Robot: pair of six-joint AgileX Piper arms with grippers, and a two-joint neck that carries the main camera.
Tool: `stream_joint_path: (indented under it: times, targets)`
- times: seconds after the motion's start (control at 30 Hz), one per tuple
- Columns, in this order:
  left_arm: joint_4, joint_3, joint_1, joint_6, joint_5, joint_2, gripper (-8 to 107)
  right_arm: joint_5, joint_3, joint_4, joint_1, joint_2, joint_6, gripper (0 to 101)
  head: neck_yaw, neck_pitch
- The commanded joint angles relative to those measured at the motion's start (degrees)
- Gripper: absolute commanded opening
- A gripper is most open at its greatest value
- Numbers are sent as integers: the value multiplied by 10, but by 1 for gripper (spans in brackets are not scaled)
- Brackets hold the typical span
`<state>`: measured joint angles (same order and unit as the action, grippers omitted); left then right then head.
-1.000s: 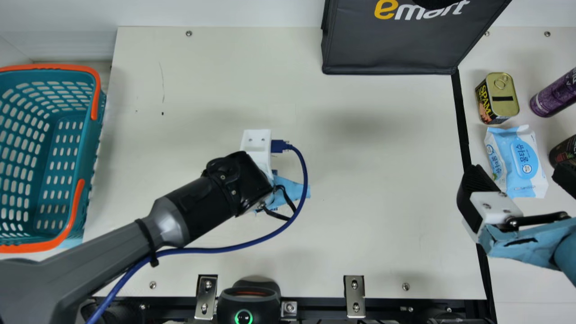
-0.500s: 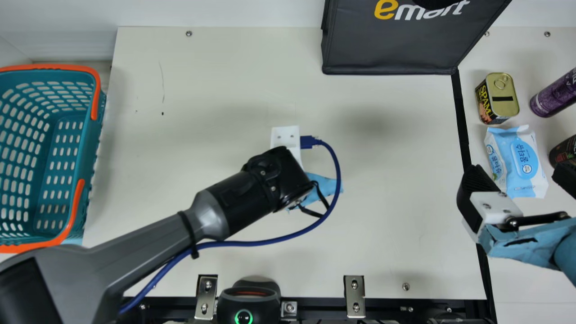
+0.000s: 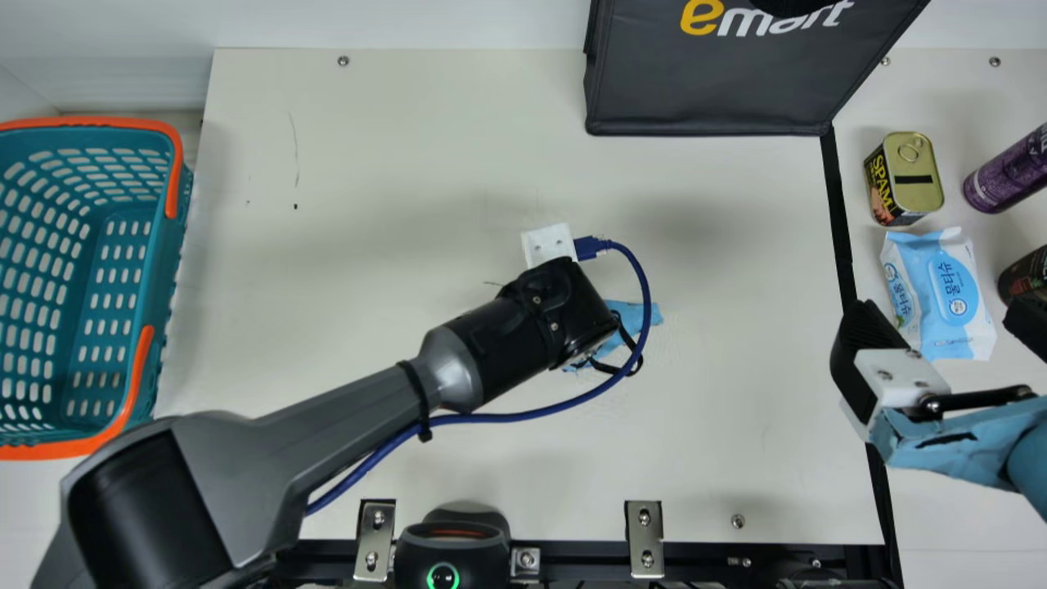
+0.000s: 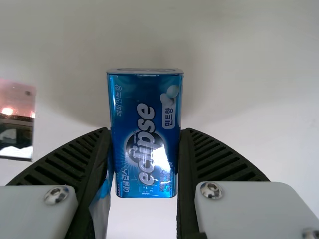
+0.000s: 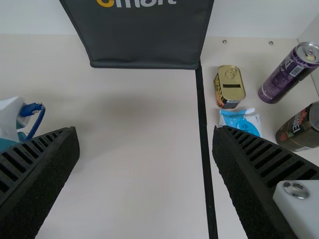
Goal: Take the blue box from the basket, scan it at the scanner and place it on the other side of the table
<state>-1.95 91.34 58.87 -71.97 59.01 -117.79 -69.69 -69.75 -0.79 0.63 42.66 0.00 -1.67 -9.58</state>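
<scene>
In the main view my left gripper (image 3: pixel 636 314) is over the middle of the table, right of centre, largely covered by its own wrist. The left wrist view has the blue box (image 4: pixel 144 107) upright between both ribbed fingers, my left gripper (image 4: pixel 145 132) shut on its sides. The scanner (image 3: pixel 442 552) is at the near edge, left of centre. My right gripper (image 3: pixel 941 315) stands open over the table's right part, beside the wipes, and in the right wrist view the right gripper (image 5: pixel 146 132) has nothing between its wide-apart fingers. The teal basket (image 3: pixel 147 311) sits far left.
Right of the black line (image 3: pixel 838 213) stand a SPAM can (image 3: pixel 916 176), a wipes pack (image 3: pixel 953 286), a purple can (image 3: pixel 1006 173) and a dark can (image 3: pixel 1026 274). A black bag (image 3: pixel 712 82) stands at the back. A blue cable (image 3: pixel 523 415) loops along my left arm.
My left arm has moved right across the table in the main view, away from the basket side and past the scanner. The right arm has stayed still.
</scene>
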Motion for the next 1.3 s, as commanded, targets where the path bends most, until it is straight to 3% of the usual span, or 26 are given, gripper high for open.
stream_joint_path:
  times: [0.0, 0.7, 1.0, 1.27]
  targets:
    - [3, 3, 1, -5, -3, -6, -8, 0, 0, 0, 0, 0, 0, 95, 1, 17]
    - [66, 13, -7, 10, -13, -31, 59, 0, 0, 0, 0, 0, 0, 95, 1, 17]
    - [112, -11, -26, 57, -42, -5, 89, 1, 0, 0, 0, 0, 0, 95, 1, 17]
    - [170, -85, -89, 182, -95, 99, 90, 1, 0, 0, 0, 0, 0, 95, 1, 17]
